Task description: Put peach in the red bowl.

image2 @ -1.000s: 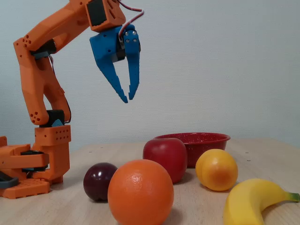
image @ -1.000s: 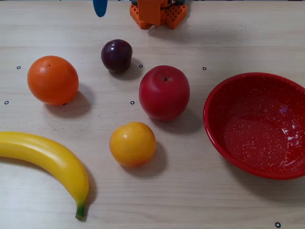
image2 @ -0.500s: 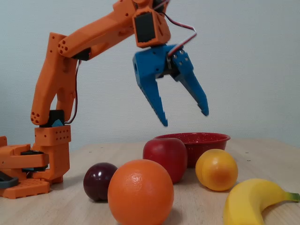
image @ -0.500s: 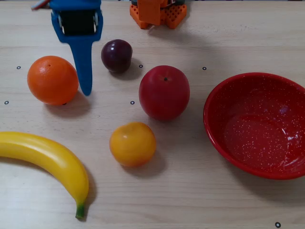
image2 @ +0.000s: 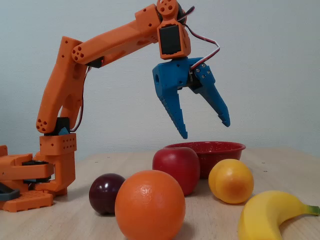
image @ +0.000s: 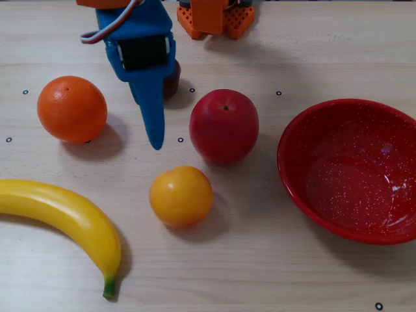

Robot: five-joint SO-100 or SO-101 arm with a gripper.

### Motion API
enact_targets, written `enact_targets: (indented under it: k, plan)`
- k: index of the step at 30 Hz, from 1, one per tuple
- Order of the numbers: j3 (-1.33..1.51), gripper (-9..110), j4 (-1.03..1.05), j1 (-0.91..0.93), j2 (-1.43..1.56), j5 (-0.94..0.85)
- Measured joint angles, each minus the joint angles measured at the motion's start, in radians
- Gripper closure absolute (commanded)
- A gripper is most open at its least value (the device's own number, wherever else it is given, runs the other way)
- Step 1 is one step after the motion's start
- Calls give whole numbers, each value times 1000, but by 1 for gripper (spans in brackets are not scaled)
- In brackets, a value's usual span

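The peach (image: 181, 195) is a glossy yellow-orange ball lying on the table at the centre front of a fixed view; in another fixed view (image2: 231, 181) it sits to the right of the apple. The red bowl (image: 296, 156) stands empty at the right, and its rim (image2: 210, 146) shows behind the apple. My blue gripper (image: 153, 117) (image2: 205, 129) hangs open and empty, well above the table. It is between the orange and the apple, behind and to the left of the peach and not touching it.
A red apple (image: 224, 125) lies between the peach and the arm base. An orange (image: 71, 108) is at the left and a banana (image: 65, 221) at the front left. A dark plum (image2: 106, 193) lies near the arm base (image2: 30, 180), mostly hidden under the gripper from above.
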Motion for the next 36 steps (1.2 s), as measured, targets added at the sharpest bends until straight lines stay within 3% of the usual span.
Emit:
enact_targets:
  k: [36]
  plan:
    - [-77,59,0,-91,-233,-8]
